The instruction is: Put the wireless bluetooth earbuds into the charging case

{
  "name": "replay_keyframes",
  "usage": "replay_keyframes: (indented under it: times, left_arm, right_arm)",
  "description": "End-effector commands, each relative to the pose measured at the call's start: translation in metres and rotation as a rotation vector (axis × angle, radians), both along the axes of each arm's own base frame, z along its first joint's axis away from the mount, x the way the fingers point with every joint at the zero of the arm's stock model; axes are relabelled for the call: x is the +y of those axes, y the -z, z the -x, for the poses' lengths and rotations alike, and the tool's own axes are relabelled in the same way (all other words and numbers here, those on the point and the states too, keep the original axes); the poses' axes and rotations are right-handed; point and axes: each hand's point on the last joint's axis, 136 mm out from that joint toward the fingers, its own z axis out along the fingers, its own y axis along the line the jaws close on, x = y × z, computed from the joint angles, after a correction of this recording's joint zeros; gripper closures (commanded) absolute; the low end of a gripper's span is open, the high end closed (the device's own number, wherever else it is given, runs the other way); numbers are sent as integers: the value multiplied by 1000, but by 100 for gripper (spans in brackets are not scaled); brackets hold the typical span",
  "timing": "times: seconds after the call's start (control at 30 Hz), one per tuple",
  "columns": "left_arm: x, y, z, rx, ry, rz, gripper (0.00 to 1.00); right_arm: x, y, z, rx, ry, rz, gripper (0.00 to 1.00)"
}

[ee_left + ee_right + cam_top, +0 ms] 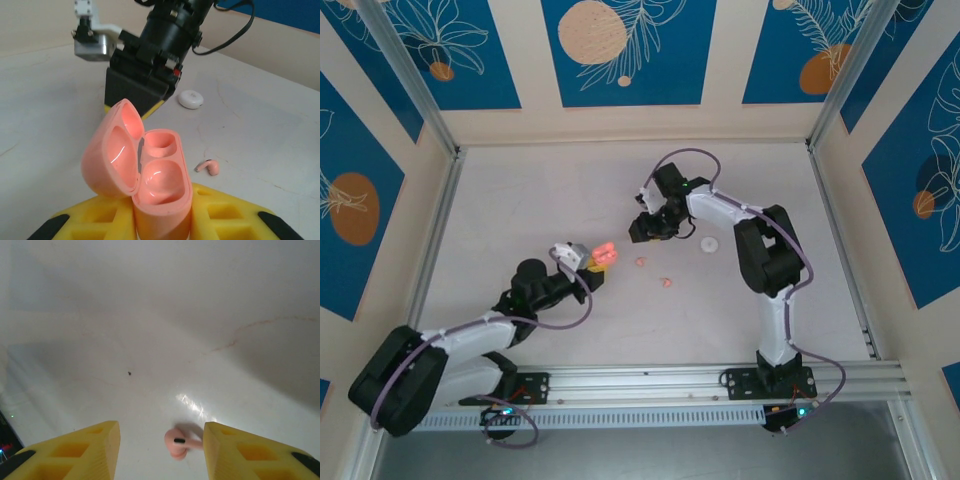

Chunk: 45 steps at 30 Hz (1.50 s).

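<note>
We see the charging case (603, 252) off the table (520, 200), pinched upright between the yellow fingers (225, 220) of the left gripper (590, 258). They close on its lower body from both sides. The lid (112, 150) is swung open toward 9 o'clock in the left wrist view, and both wells (160, 180) are bare, with nothing seated in either. The case is glossy salmon-pink plastic, a rounded shell with smooth scooped hollows that catch the light. The fingers holding it are matte yellow blocks with square recesses.

In the top view, one earbud (640, 262) lies on the table between 3 and 4 o'clock of the case. The other earbud (666, 282) lies at 4 o'clock of the first, apart from it. Both are tiny pink nubs.

The right gripper (650, 228) hangs over the table with its fingers (85, 450) partly open. In the right wrist view, an earbud (177, 442) with a small dark mark lies between them, just beside the finger at 3 o'clock. We cannot tell whether it touches that finger.

A flat, round white disc (708, 245) sits on the table at about 3 o'clock of the right gripper. The tabletop is smooth, pale and faintly scuffed
</note>
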Motion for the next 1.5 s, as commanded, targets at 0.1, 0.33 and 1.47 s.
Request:
replay_keyframes:
  times: [0.1,0.33,1.47]
  left_arm:
    - [16,14,3,29,-44,-84,74]
    - [16,14,3,32,-41,-85,74]
    - [20,11,8,30,-43,-94,74]
  right_arm:
    - [16,15,10,56,-68,-20,52]
    - [9,31,36,136,-98,28,52]
    - [-12,4,59,200,80,351,55]
